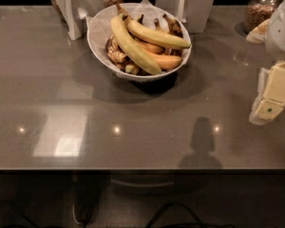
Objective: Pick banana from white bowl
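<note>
Step in hand: approach, nothing grasped yet. The claw (pixel 268 106) hangs at the far right edge of the view, above the right side of the surface (pixel 133 137), well apart from the white bowl (pixel 97 32); it is fully open. It holds nothing visible. The white bowl sits at the far side of the surface, a little left of centre, piled with fruit. Target is the banana (pixel 133 46), the long pale greenish-yellow one, lying on top of the pile and running diagonally from far-left to near-right, stem end at the far left near the rim. Just right of it and touching, a shorter deeper-yellow banana (pixel 157 37) crosses toward the right rim; small orange-brown overripe bananas (pixel 156 60) lie under both. White upright stands (pixel 75 11) are just behind the bowl on the far side, and a glass jar of grain (pixel 259 11) is at the far right. The task has hardly begun. The next move likely calls for the claw to travel left and far, get over the middle of the long banana, turn so it closes across the fruit's width, then come down from above. Risks: catching the neighbouring yellow one too, or clipping the rim.
</note>
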Motion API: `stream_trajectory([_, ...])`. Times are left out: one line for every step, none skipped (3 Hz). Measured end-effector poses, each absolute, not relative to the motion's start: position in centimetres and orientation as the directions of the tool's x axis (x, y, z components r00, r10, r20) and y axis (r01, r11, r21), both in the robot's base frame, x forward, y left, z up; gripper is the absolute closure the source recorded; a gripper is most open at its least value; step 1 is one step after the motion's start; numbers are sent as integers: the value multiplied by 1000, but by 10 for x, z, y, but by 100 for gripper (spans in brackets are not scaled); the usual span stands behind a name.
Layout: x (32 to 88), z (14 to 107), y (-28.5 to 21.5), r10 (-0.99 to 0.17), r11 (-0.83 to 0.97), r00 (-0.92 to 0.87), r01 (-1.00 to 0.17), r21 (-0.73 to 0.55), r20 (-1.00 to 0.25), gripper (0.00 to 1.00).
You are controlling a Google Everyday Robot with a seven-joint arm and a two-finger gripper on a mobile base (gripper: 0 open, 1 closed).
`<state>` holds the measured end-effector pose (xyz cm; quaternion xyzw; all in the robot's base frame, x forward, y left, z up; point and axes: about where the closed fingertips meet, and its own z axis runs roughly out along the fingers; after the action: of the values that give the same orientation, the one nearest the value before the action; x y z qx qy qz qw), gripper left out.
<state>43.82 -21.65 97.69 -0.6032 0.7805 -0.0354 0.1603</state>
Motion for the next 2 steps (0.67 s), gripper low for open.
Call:
stream_trajectory([438, 977, -216, -953, 270, -221, -930, -249, -208, 0])
stream_trajectory([444, 978, -208, -946, 277, -216, -924, -262, -241, 0])
